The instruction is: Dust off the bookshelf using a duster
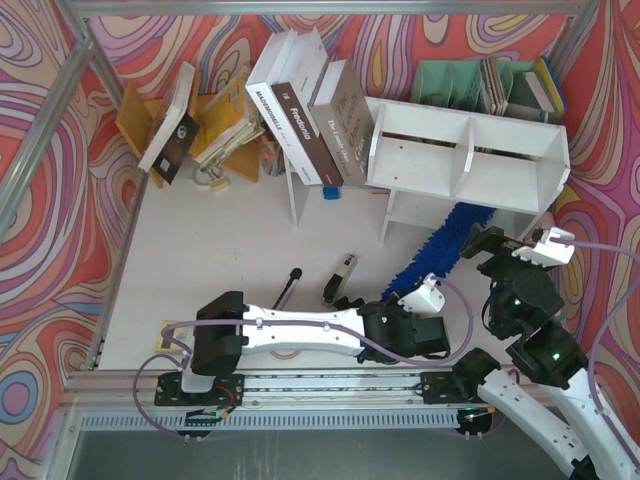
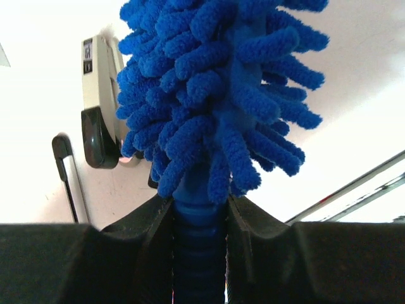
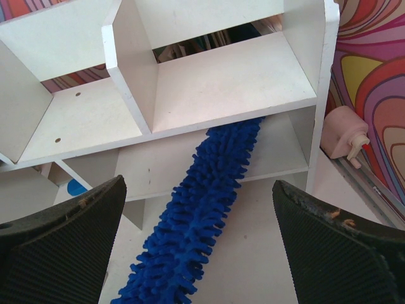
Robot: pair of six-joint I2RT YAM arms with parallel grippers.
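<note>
I see the bookshelf [image 1: 500, 165] standing at the far right of the table [image 1: 230, 250]. The duster [image 3: 190, 215] lies diagonally, its fluffy tip inside the lower tier, below the right upper compartment. My left gripper [image 2: 199, 218] pinches the duster's handle. My right gripper [image 3: 197, 190] hangs spread wide above the duster, holding nothing.

- Bookshelf [image 1: 470, 160]: white boards, two tiers, upper tier split by a central divider. Stands upright at far right, open front facing near.
- Duster [image 1: 440, 245]: bright blue, shaggy strands. Lies diagonally, handle end near-left, tip inside the bookshelf's lower tier.
</note>
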